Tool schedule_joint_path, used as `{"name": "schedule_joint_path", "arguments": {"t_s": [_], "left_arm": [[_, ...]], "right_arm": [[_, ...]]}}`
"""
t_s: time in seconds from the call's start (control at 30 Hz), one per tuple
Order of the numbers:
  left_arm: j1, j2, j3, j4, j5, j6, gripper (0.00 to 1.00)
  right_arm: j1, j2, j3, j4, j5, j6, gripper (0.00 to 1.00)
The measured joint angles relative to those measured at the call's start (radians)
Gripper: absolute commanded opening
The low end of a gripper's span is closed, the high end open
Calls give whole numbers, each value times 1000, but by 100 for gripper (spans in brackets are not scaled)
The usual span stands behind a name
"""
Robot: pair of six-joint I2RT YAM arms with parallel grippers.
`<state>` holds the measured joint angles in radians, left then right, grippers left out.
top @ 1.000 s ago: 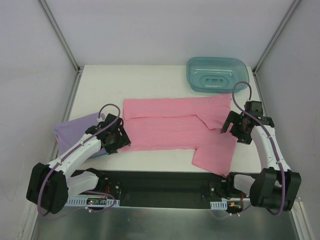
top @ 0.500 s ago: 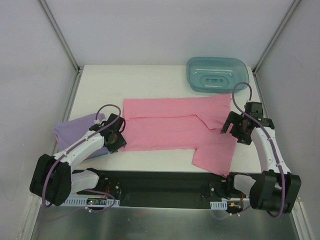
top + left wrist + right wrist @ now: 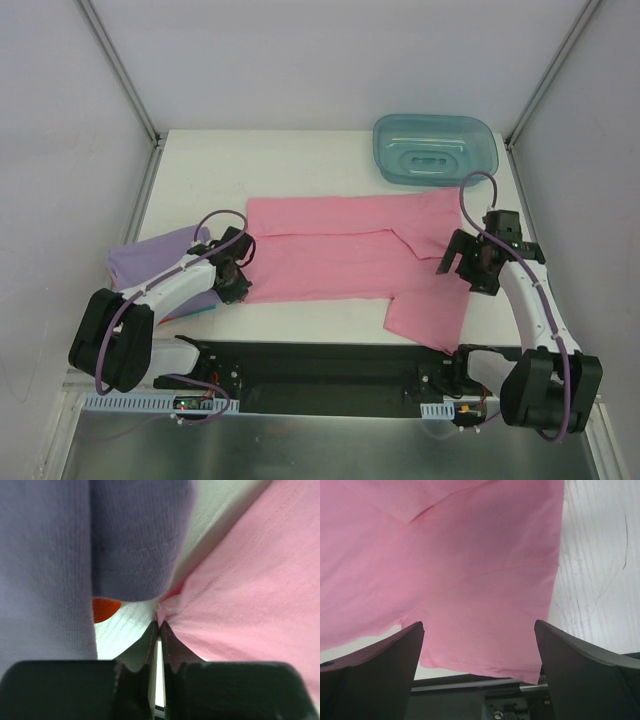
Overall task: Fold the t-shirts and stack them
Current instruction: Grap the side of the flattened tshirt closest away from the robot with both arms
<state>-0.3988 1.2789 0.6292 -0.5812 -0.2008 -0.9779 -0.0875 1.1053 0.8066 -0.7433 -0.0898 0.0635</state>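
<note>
The pink t-shirt (image 3: 330, 250) lies spread across the middle of the table, its far edge folded over and one sleeve hanging toward the front right. The lavender t-shirt (image 3: 150, 262) lies folded at the left. My left gripper (image 3: 240, 270) is at the pink shirt's near left corner. In the left wrist view it (image 3: 160, 625) is shut, with puckered pink cloth (image 3: 250, 590) pinched at its tips and lavender cloth (image 3: 50, 555) beside it. My right gripper (image 3: 462, 268) is open and empty above the pink sleeve. In the right wrist view it (image 3: 479, 630) is spread wide over pink cloth (image 3: 470, 555).
The teal plastic tub (image 3: 435, 148) stands at the back right corner. A small orange patch (image 3: 105, 607) shows under the lavender shirt's edge. The black base rail (image 3: 330, 365) runs along the table's front edge. Grey walls close in both sides.
My left gripper has stayed at the pink shirt's left corner. My right gripper has shifted slightly left over the sleeve.
</note>
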Motion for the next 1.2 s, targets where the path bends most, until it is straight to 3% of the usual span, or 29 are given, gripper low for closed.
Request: {"name": "schedule_joint_path", "arguments": {"t_s": [0.13,0.27,0.47,0.63,0.77,0.9,1.2], "left_arm": [[0,5,3,1,-1,0,0],[0,5,3,1,-1,0,0],[0,-4,3,9,-2,2,0],[0,-13,3,15,-2,2,0],[0,-15,3,18,-2,2,0],[0,-16,3,18,-2,3,0],[0,-23,3,19,-2,10,0]], "right_arm": [[95,-67,-5,-34,16,3,97],[284,-117,-5,-73,38,27,97],[596,-83,-71,-132,81,131,97],[774,-41,-123,-217,100,264,96],[806,-39,-151,-258,114,371,89],[783,-18,-156,-266,147,447,75],[724,174,-180,-187,160,471,58]]}}
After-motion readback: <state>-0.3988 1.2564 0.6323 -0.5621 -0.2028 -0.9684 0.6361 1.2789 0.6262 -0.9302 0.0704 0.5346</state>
